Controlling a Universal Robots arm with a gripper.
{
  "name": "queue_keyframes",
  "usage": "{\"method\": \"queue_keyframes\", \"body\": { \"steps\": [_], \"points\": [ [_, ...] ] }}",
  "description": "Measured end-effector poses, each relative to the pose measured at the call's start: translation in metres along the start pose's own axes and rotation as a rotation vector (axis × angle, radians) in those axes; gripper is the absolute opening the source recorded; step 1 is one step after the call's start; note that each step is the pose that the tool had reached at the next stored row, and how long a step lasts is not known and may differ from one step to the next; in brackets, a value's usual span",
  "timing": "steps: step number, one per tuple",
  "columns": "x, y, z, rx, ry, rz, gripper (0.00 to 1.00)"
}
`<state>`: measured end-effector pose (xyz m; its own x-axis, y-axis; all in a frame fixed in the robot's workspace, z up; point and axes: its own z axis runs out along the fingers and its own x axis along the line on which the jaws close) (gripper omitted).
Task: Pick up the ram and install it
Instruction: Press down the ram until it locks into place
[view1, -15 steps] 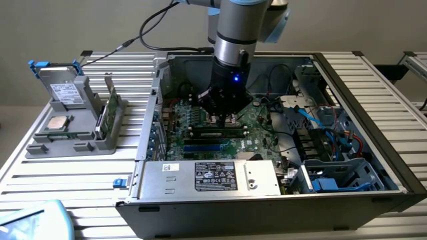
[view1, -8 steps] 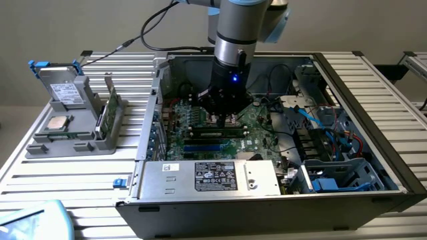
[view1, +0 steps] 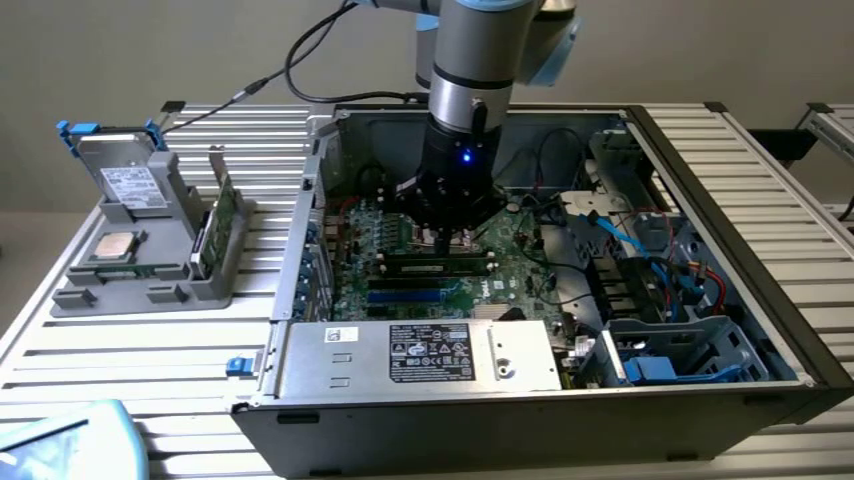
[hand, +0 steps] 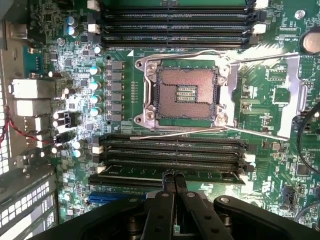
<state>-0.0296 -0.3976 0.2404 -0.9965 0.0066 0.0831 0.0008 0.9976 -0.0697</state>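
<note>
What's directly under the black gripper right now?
The shut black gripper has its fingertips on a long dark ram stick lying in a black memory slot of the green motherboard. The stick's middle is hidden by the fingers.

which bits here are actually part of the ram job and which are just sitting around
Job:
- ram, lying in a slot on the motherboard
- gripper, shut, at the ram's edge
- the other memory slots

Lying about:
- green card, drive and CPU chip on the grey stand
- power supply
- CPU socket
</note>
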Motion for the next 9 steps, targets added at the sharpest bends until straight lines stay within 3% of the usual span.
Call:
{"method": "queue_keyframes", "body": {
  "steps": [6,9],
  "points": [
    [0.0000,0.0000,0.0000,-0.0020,-0.0102,0.058,0.10],
    [0.0000,0.0000,0.0000,0.0024,-0.0148,0.086,0.10]
  ]
}}
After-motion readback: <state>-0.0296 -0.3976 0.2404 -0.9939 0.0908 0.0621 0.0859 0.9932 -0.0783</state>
